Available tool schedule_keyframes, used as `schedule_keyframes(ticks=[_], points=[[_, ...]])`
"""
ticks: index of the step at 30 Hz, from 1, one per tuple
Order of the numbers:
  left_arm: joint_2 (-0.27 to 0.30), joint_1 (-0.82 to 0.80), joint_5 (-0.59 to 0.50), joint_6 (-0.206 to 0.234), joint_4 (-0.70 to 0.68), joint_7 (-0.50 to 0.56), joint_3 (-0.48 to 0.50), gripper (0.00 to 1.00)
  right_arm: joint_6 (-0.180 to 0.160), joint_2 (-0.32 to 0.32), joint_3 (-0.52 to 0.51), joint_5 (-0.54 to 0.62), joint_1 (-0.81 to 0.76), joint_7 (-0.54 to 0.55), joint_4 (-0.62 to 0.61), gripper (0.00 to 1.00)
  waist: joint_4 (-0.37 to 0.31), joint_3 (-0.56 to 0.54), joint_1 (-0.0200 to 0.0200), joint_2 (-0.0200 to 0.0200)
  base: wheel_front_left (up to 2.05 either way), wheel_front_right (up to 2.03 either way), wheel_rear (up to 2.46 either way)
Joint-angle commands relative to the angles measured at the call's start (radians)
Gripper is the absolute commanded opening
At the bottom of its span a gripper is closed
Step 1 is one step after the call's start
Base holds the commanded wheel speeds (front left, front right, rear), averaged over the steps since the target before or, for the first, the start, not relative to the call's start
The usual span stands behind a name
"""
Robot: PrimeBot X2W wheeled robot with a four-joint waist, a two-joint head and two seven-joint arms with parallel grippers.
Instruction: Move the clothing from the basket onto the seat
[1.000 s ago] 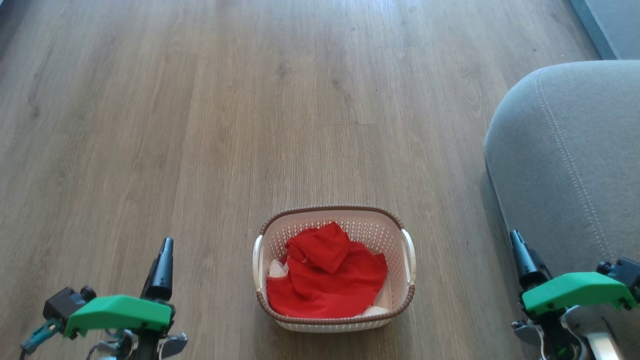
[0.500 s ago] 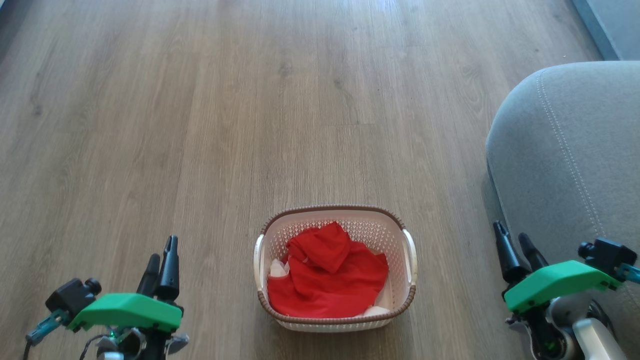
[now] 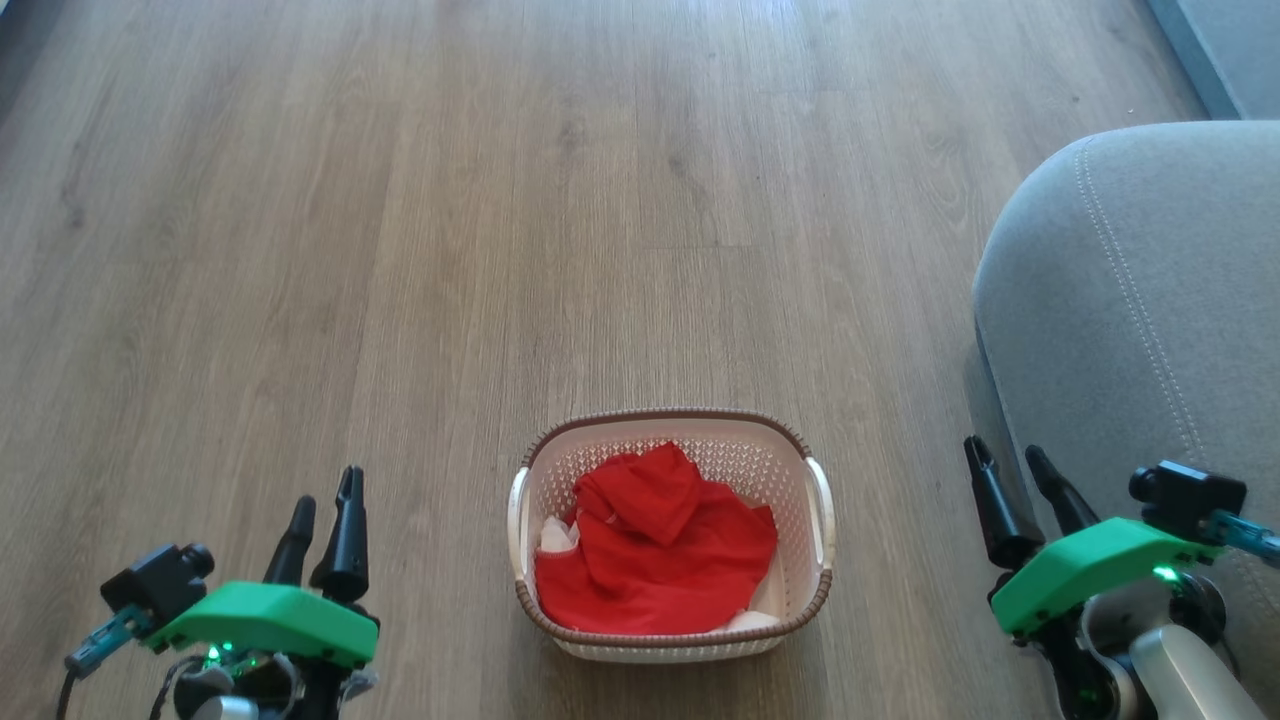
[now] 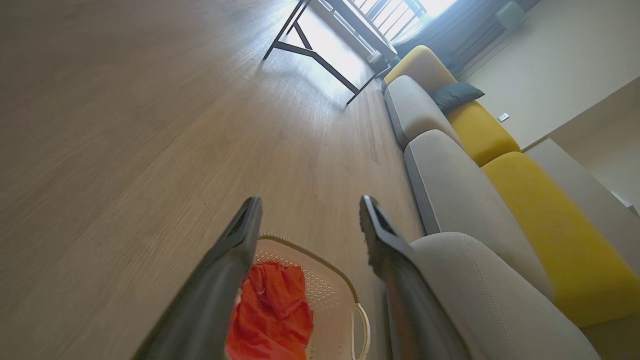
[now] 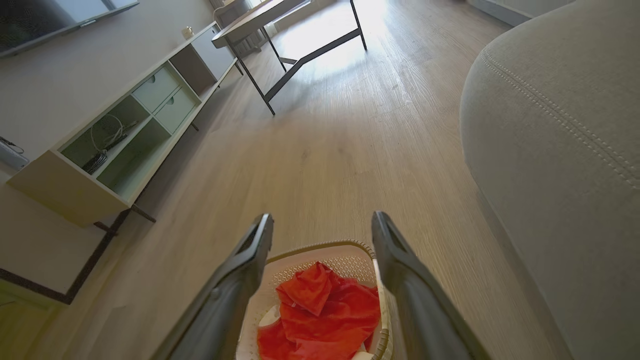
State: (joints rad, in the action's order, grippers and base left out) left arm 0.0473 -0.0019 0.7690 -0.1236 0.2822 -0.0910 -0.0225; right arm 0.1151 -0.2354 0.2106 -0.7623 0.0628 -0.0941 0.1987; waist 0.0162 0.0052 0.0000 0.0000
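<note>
My left gripper (image 3: 326, 487) low at left over wood floor (image 3: 300, 250), fingers spread wide, nothing held. Centre: one basket (image 3: 665, 414) on floor, cream perforated walls, brown woven-look rim, two side handles. Inside it I count one clothing piece (image 3: 655, 555): bright red, crumpled, white bits at edges. My right gripper (image 3: 1002, 448) fingers wide, empty, near one grey seat (image 3: 1130, 300) with light stitching.

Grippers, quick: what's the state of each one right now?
Left gripper: open, jaws empty.
Right gripper: open, jaws empty.
</note>
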Motion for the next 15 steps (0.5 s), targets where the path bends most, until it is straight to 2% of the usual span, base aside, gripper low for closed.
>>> schedule_keyframes(ticks=[1, 15], points=[[0.020, -0.045, -0.028, -0.004, -0.037, -0.016, 0.013, 1.00, 0.010, -0.031, 0.021, 0.027, 0.058, -0.015, -0.040, 1.00, 0.000, 0.000, 0.0000, 0.0000, 0.00, 0.00, 0.00], [0.047, -0.042, -0.183, -0.005, -0.034, -0.064, -0.013, 1.00, 0.011, -0.083, 0.076, 0.150, 0.060, -0.062, -0.058, 1.00, 0.000, 0.003, 0.0000, 0.0000, 0.00, 0.00, 0.00]])
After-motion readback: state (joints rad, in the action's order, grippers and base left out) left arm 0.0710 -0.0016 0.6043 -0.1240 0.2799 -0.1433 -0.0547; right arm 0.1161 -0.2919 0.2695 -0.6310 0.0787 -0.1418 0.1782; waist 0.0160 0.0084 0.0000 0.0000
